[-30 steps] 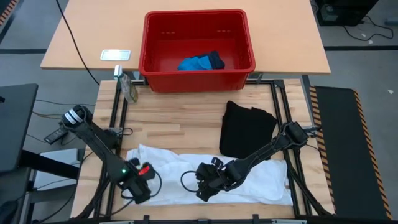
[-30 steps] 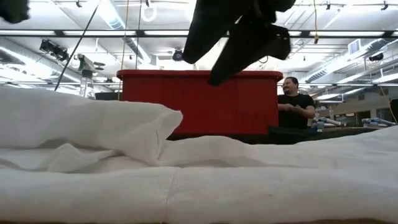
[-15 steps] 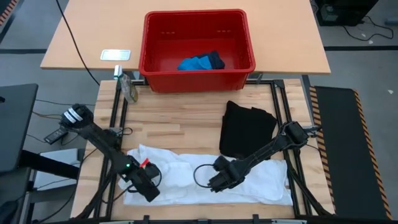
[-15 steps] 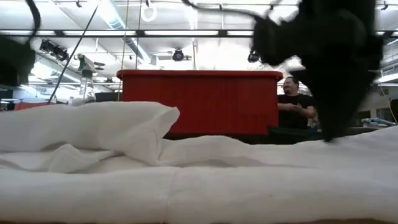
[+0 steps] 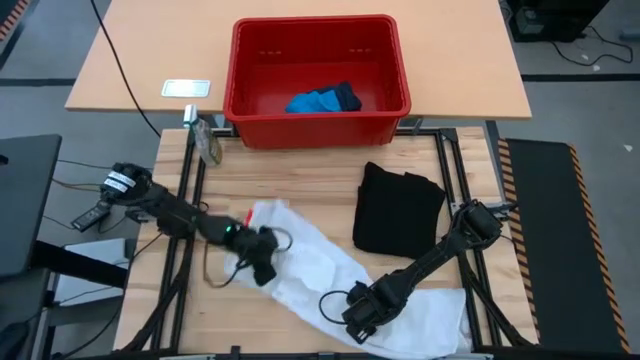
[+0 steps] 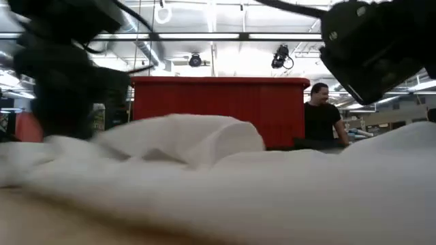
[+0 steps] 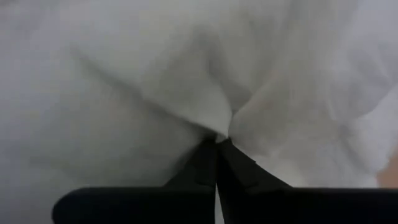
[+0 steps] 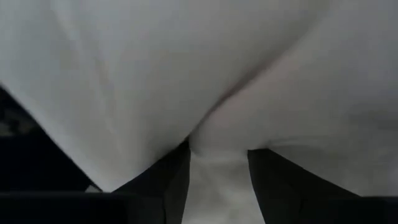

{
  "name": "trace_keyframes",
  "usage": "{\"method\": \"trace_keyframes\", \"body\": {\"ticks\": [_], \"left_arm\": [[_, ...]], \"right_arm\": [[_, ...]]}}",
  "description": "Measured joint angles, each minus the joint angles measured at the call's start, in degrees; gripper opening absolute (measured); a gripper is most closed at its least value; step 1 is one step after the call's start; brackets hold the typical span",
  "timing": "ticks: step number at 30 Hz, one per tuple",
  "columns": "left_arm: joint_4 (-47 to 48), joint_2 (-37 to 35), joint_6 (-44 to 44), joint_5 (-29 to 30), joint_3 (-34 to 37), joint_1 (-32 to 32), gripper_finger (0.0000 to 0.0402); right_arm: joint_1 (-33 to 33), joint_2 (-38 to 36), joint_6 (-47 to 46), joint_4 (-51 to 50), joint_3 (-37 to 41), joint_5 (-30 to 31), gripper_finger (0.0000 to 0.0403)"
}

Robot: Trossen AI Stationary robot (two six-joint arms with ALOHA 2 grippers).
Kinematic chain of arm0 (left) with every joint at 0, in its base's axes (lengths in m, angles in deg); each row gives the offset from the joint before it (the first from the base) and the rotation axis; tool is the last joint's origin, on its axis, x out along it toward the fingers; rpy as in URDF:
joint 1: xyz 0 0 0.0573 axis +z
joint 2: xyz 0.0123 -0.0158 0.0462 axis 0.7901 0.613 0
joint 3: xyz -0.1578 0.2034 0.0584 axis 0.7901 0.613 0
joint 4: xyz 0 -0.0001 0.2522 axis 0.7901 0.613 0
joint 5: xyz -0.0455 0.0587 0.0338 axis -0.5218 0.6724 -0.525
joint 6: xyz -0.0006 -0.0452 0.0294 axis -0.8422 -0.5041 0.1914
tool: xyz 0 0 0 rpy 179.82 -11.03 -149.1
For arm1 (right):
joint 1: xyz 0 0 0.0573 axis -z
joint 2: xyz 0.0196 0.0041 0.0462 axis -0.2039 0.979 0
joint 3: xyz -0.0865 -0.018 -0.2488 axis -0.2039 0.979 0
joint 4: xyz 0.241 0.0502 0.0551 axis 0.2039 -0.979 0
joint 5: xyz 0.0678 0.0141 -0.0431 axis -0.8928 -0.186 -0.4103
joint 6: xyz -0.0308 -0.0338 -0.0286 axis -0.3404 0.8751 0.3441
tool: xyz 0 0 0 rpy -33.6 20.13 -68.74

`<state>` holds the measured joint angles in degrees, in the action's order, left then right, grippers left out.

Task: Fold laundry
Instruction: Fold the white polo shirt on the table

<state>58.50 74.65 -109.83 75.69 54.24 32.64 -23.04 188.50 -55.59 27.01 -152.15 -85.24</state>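
The left gripper [image 5: 262,262] is being carried inward across the table [image 5: 310,190], its fingers now pinched shut on a fold of the white garment [image 5: 330,270], whose left end is being dragged from the front-left corner toward the centre. The right gripper [image 5: 362,312], partly open around cloth at the front edge, is being closed. A turn of the garment on the table is judged under way. The black shirt [image 5: 398,208] is lying rear right; the blue piece [image 5: 315,101] is in the basket [image 5: 240,75]. The garment's near edge is partly hidden beneath the right arm.

Two dark jointed arms; left arm [image 5: 165,212] white-banded near base, green light, looping black cables.
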Motion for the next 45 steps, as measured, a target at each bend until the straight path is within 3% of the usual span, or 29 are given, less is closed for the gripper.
{"method": "trace_keyframes", "body": {"ticks": [3, 11, 15, 20, 24, 28, 34, 38, 45], "left_arm": [[3.4, 0.1, 11.1, 0.9, -1.3, 8.0, 0.0008], [11.9, -0.2, 26.5, -1.0, -2.1, 30.1, 0.0009], [12.2, -0.9, 30.9, -0.8, -1.9, 40.3, 0.0009], [16.6, -3.3, 32.5, 1.6, -2.5, 51.2, 0.0009], [21.9, -6.5, 34.1, -3.1, -4.5, 54.9, 0.0009], [20.5, -10.1, 30.0, -11.9, -5.0, 52.2, 0.0009], [17.5, -14.5, 24.2, -12.3, -5.0, 39.0, 0.002], [9.3, -16.7, 17.6, -8.6, -5.1, 24.2, 0.0063], [-0.3, -16.8, 7.2, 9.7, -5.1, 1.4, 0.0168]], "right_arm": [[0.2, 0.0, 2.0, -0.1, -0.7, -0.6, 0.0169], [5.6, -0.1, 7.5, -0.9, -0.8, 0.5, 0.0169], [9.4, -0.6, 6.9, -6.8, -0.8, 6.1, 0.0169], [13.2, -4.1, 12.5, -15.5, -0.8, 14.0, 0.0169], [15.1, -8.6, 18.8, -23.4, -0.8, 19.5, 0.0169], [16.5, -13.4, 24.4, -29.0, -0.8, 22.3, 0.0169], [14.8, -20.2, 27.0, -30.0, -0.8, 28.0, 0.0169], [10.5, -22.8, 29.6, -27.6, -0.8, 29.8, 0.0169], [2.0, -23.6, 34.7, -33.4, -0.8, 26.2, 0.0169]]}}
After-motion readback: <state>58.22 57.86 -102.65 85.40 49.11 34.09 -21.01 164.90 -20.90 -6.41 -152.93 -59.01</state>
